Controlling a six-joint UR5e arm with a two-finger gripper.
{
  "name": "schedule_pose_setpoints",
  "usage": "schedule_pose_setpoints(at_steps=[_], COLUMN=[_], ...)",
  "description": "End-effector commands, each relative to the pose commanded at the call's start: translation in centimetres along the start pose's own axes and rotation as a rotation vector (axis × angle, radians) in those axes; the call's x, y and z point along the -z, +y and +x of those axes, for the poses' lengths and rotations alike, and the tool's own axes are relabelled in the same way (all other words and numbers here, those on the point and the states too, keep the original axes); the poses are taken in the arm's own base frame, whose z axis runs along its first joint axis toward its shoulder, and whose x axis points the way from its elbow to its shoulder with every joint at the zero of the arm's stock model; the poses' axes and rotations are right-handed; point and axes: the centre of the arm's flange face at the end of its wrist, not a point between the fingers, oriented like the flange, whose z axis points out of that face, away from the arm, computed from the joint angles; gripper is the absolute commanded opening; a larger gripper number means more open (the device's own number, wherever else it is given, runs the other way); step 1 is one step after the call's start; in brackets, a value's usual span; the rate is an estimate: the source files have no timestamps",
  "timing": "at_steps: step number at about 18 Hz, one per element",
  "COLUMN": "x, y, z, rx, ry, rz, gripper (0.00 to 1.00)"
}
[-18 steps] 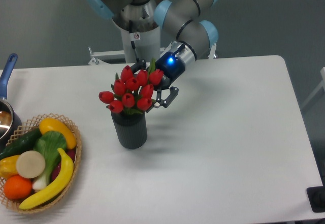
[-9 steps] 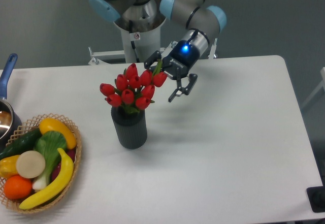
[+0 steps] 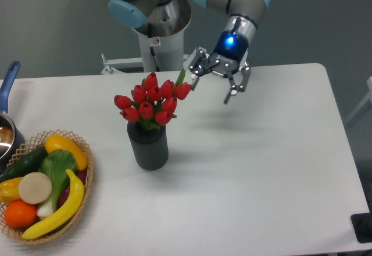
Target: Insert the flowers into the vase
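The flowers, a tight bunch of red tulip buds with green leaves, stand in the vase, a dark ribbed cylinder left of the table's middle. Their stems are hidden inside it. My gripper hangs open above the table, up and to the right of the bunch, apart from it. Nothing is between its fingers.
A woven basket with bananas, an orange, a cucumber and other produce sits at the front left. A pot with a blue handle shows at the left edge. The robot's base stands behind the table. A dark object sits at the lower right corner.
My gripper has let go of the flowers and drawn away up and to the right. The bunch stays in the vase, settled slightly more upright.
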Motion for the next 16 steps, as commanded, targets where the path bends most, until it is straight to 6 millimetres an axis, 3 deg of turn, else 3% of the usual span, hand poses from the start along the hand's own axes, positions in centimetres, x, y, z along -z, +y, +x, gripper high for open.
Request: schedule_pose_setpoints(at_steps=[3,5,8,10,12,16], x=[2.4,1.9,3.1,1.3,0.8,-2.5], y=[2.3,3.5,2.6,3.0,3.5,3.0], z=[-2.3,-4.0,-7.7,-9.3,-11.4,-13.7], rx=[0.047,0.087,0.029,-0.007,-0.029,-0.084], ry=[-0.058,-0.045,-0.065,-0.027,-0.018,0.034], rz=[-0.074,-0.101,-0.275,-0.366,-0.451,-0.562], gripper=[1.00,1.00,1.00,1.00,1.00,1.00])
